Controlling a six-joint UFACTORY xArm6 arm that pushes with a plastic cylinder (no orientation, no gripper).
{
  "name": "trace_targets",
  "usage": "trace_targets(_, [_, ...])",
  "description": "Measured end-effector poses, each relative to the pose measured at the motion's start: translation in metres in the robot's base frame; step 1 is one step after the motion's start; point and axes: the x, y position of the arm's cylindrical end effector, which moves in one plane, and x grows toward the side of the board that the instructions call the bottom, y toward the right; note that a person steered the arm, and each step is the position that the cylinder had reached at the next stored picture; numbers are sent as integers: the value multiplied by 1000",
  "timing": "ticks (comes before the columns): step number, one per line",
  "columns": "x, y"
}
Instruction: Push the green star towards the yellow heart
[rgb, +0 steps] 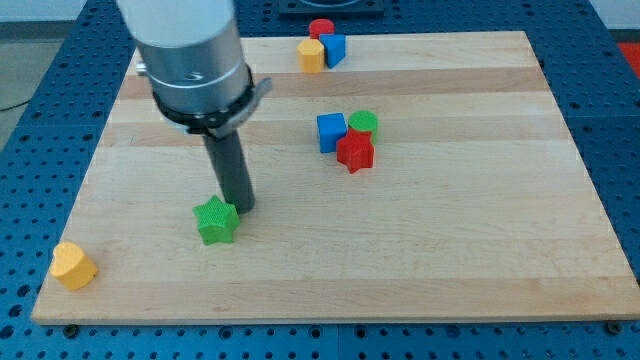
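Observation:
The green star (216, 221) lies on the wooden board at the lower left of centre. The yellow heart (73, 265) sits near the board's bottom left corner. My tip (243, 207) is just right of and slightly above the green star, touching or almost touching its upper right edge. The rod rises from there to the grey arm body (193, 60) at the view's top left.
A blue cube (331, 132), a green cylinder (363, 123) and a red star (355, 152) cluster right of centre. A yellow block (311, 56), a red cylinder (321, 29) and a blue block (334, 48) cluster at the board's top edge. The board's bottom edge (320, 318) runs near the heart.

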Motion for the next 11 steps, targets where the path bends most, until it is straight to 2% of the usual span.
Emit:
trace_targets(1, [9, 10])
trace_targets(4, [10, -50])
trace_targets(8, [53, -66])
trace_targets(11, [39, -84])
